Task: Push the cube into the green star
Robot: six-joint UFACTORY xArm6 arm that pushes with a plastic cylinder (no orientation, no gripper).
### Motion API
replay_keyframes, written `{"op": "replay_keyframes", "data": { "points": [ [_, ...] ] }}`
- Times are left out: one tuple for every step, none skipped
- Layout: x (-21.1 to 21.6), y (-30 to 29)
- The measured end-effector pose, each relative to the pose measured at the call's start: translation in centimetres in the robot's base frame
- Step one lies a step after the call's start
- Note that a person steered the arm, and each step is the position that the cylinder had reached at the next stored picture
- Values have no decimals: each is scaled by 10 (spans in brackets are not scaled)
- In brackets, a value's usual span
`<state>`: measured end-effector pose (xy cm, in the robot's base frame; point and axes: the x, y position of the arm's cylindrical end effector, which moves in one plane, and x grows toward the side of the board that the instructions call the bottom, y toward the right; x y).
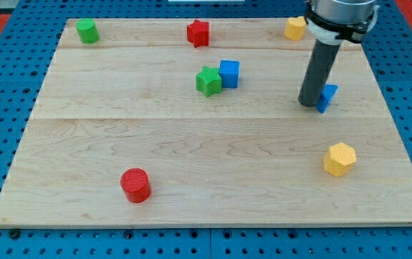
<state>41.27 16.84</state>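
The blue cube (229,73) sits near the board's upper middle, touching the right side of the green star (208,81). My tip (309,103) is far to the view's right of them, standing on the board right against the left side of a small blue block (327,97) whose shape I cannot make out, as the rod partly hides it.
A green cylinder (87,31) is at the top left, a red star (198,33) at the top middle, a yellow block (295,28) at the top right. A yellow hexagonal block (339,159) lies at the lower right, a red cylinder (136,185) at the lower left.
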Motion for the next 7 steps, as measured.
{"op": "replay_keyframes", "data": {
  "points": [
    [-13, -60],
    [-35, -69],
    [-64, -56],
    [-75, -56],
    [-84, -49],
    [-85, -61],
    [-103, -61]
  ]
}}
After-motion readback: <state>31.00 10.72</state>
